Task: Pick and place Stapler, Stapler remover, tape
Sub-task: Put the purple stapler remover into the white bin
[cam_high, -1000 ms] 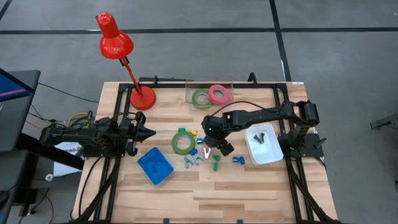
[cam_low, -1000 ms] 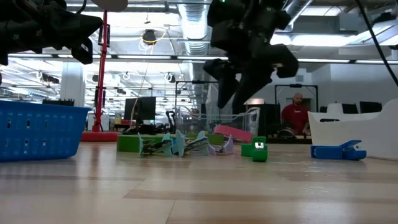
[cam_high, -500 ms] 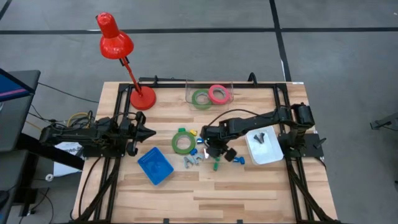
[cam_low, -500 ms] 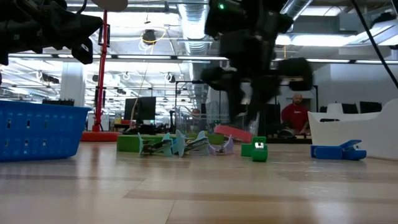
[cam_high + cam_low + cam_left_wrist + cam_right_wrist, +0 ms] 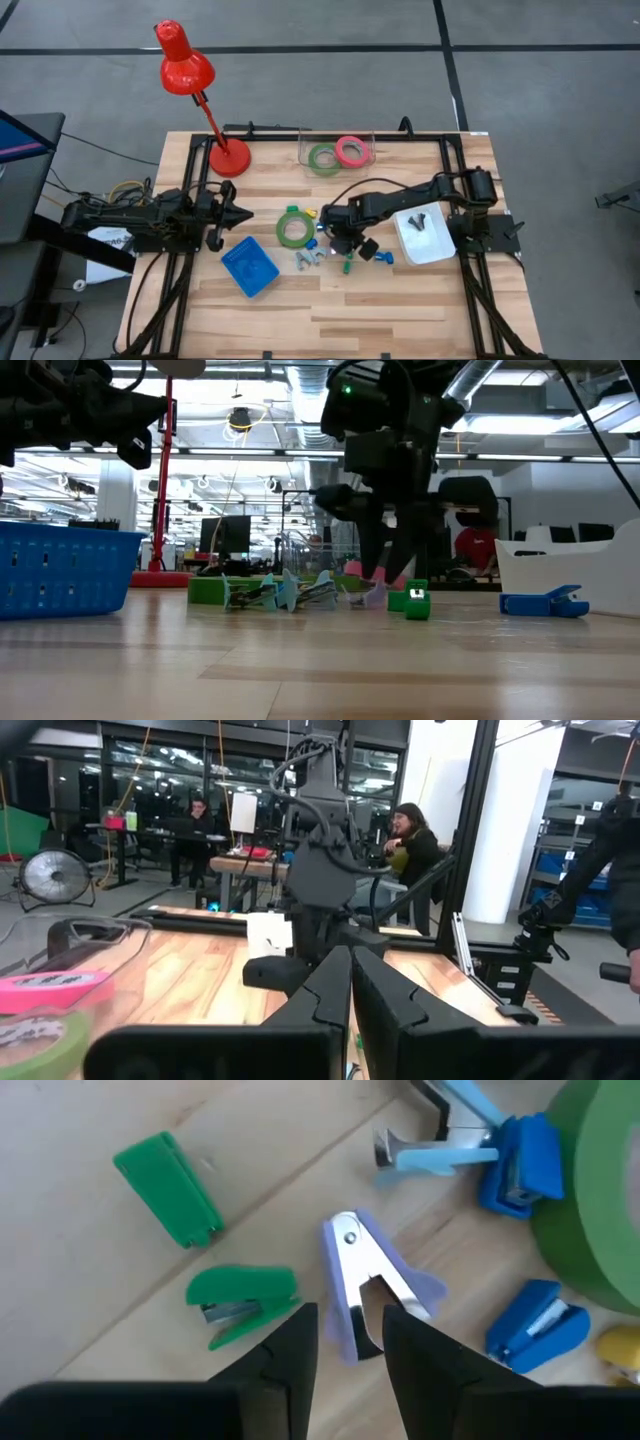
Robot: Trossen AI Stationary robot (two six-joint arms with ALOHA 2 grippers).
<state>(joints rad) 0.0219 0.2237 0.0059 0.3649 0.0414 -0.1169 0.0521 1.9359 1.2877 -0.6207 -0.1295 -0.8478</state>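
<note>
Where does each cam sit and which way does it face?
High: overhead, straight down; both arms, table.
Low: tabletop height, level toward the room; right gripper descending.
Left wrist: across the table, own shut fingers.
Right wrist: down at purple staple remover between its fingers.
Shared: green tape.

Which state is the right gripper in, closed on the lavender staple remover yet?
Not closed. The right gripper has its fingers apart, straddling the lavender staple remover, which lies flat on the table.
</note>
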